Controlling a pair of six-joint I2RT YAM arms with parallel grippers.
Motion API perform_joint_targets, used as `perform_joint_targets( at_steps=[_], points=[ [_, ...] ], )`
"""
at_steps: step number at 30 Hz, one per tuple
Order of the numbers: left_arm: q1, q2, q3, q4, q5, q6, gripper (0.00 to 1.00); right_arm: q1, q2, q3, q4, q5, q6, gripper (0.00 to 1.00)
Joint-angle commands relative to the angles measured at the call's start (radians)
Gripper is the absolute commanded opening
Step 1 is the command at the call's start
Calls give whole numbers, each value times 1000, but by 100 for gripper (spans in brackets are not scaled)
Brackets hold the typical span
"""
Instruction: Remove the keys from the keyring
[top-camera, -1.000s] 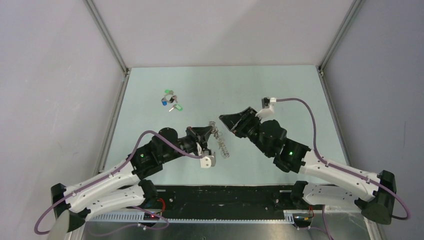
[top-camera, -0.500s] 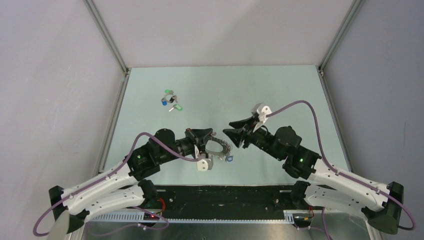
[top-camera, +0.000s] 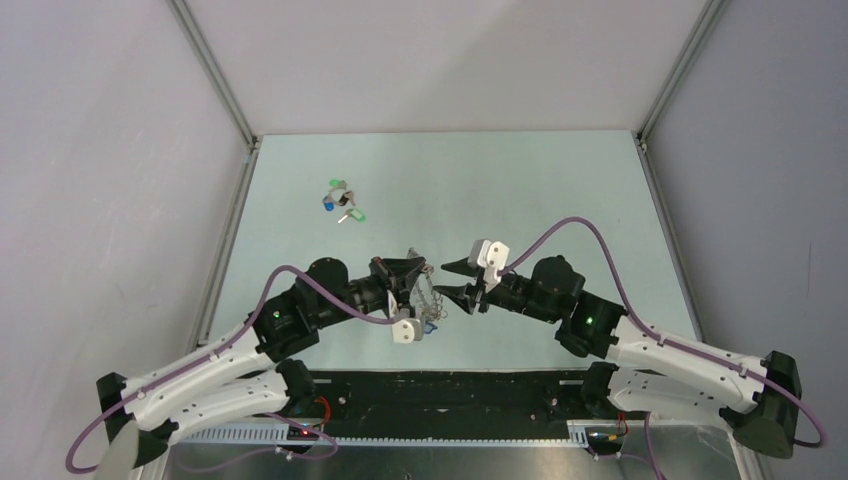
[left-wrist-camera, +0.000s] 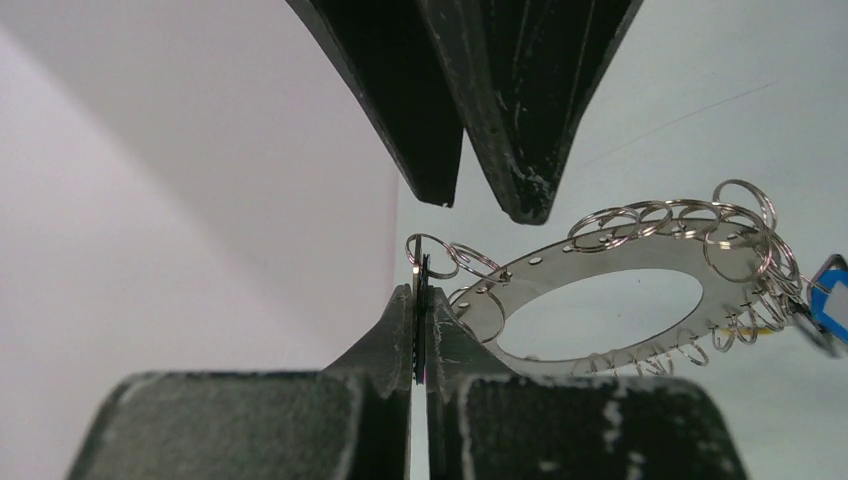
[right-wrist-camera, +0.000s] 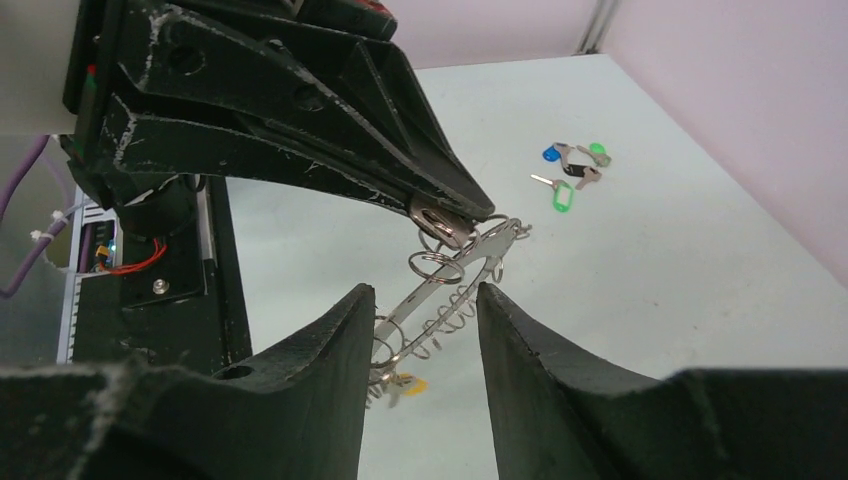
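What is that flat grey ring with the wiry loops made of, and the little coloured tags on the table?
The flat grey ring looks like thin sheet metal: it has a dull sheen and a sharp, thin edge. Its wire loops glint like steel. The coloured tags look like smooth plastic, bright and evenly coloured, though they are too small to be sure.

Mid-counter, the black left gripper (top-camera: 418, 283) and black right gripper (top-camera: 443, 281) meet almost nose to nose. The flat grey washer-shaped keyring (left-wrist-camera: 720, 262), fringed with wire loops and hanging by one from a key pinched in the left jaws, fills the narrow space between them. The right jaws stand apart just short of the ring's rim. A cluster of small silver keys (top-camera: 342, 200) with coloured tags lies far left, well apart. The pale green counter (top-camera: 560, 190) beyond and to the right lies open.
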Motion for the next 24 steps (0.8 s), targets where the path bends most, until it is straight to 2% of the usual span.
perform_joint_targets(
  at_steps=[1, 5, 11, 20, 24],
  points=[
    [-4, -26, 29, 58, 15, -17, 0, 20, 15, 1, 72, -22, -38, 47],
    [-4, -25, 29, 59, 13, -19, 0, 23, 19, 2, 61, 7, -41, 49],
    [-4, -20, 31, 63, 2, -26, 0, 24, -11, -13, 71, 46, -8, 56],
    [-4, -21, 35, 67, -19, -36, 0, 53, -31, -49, 115, 90, -2, 53],
    [-4, -22, 40, 68, -23, -49, 0, 74, -4, -50, 169, 136, 15, 48]
  ],
)
